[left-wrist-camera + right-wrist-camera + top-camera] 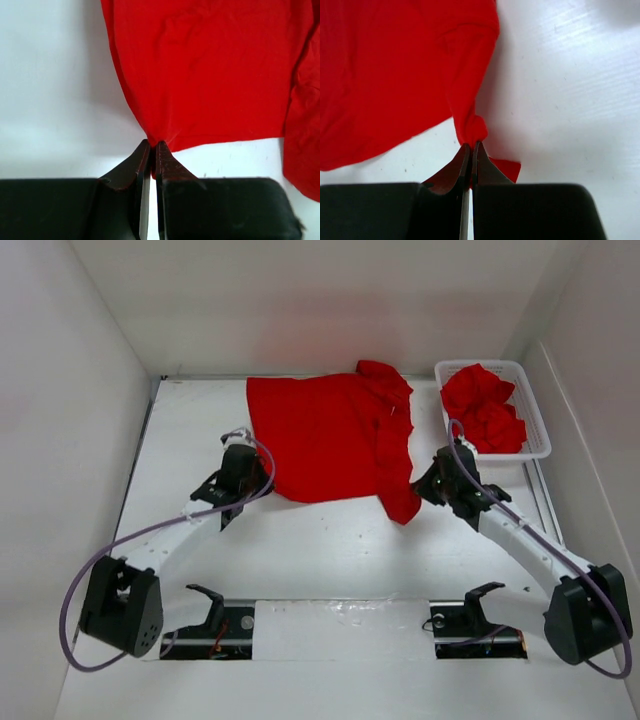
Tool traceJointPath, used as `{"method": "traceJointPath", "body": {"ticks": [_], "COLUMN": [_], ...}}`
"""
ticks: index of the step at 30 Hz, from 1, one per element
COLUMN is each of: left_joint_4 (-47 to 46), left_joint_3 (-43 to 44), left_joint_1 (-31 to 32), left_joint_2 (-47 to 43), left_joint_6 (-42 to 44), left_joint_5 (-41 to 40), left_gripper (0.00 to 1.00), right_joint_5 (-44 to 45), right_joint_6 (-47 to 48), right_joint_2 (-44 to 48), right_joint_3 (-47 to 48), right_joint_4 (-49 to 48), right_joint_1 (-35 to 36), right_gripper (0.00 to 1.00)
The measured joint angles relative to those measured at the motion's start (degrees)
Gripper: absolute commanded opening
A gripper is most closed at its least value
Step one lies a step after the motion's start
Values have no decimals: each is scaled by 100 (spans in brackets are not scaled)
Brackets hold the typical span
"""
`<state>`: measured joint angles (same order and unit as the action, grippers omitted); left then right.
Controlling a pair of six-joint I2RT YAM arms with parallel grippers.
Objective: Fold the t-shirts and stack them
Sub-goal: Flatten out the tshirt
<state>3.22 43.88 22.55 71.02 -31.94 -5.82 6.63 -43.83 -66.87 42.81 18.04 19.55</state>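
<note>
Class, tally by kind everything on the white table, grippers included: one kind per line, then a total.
Plain red cloth t-shirt, spread out: 1
White plastic mesh basket: 1
Heap of crumpled red cloth in that basket: 1, shirts within uncountable
Black two-finger grippers: 2, left gripper and right gripper, both shut on the t-shirt
Total: 5

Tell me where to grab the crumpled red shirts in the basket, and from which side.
Probably pinch a raised fold atop the crumpled shirts, coming straight down: the basket walls block any sideways approach, and no flat hem or corner shows in the heap.
</note>
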Motion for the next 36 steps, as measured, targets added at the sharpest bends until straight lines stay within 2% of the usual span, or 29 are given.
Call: {"method": "traceJointPath", "body": {"ticks": [7, 13, 14, 16, 18, 19, 20, 21, 23, 24, 25, 29, 33, 36], "left_joint_4": [162, 940, 1088, 1300, 1558, 1738, 1888, 2048, 2356, 2481, 2597, 3051, 3211, 2868], "left_joint_3": [-1283, -1696, -1700, -1711, -1711, -1711, -1714, -1716, -1725, -1725, -1725, -1711, -1493, -1113], "left_joint_1": [4, 4, 15, 26, 26, 57, 83, 118, 166, 179, 186, 186, 186, 186], "left_joint_2": [-1436, -2378, -2531, -2809, -2959, -2997, -3003, -2992, -3001, -3027, -3069, -3403, -3685, -3460], "left_joint_6": [-909, -1460, -1554, -1777, -2063, -2243, -2393, -2551, -2837, -2935, -3029, -3348, -3407, -3222], "left_joint_5": [184, 39, -13, -94, -179, -223, -260, -278, -238, -208, -151, -20, -232, -505], "left_gripper": [0, 0, 0, 0, 0, 5, 19, 30, 34, 40, 98, 99, 99, 99], "right_joint_5": [24, -92, -109, -136, -151, -155, -173, -175, -179, -184, -175, -85, 291, 981], "right_joint_6": [-398, -710, -763, -916, -1078, -1169, -1255, -1335, -1462, -1513, -1556, -1543, -1207, -876], "right_joint_2": [682, 835, 852, 883, 935, 973, 1010, 1043, 1119, 1182, 1255, 1453, 1106, 210], "right_joint_3": [-656, -767, -765, -763, -763, -763, -763, -763, -761, -761, -750, -442, 260, 1158], "right_joint_4": [459, 1259, 1419, 1742, 2044, 2177, 2312, 2450, 2736, 2870, 2979, 3263, 3180, 2968], "right_joint_1": [79, 98, 114, 120, 120, 120, 127, 144, 164, 177, 184, 232, 629, 1360], "right_gripper": [3, 0, 9, 13, 31, 38, 46, 59, 71, 82, 86, 99, 100, 100]}}
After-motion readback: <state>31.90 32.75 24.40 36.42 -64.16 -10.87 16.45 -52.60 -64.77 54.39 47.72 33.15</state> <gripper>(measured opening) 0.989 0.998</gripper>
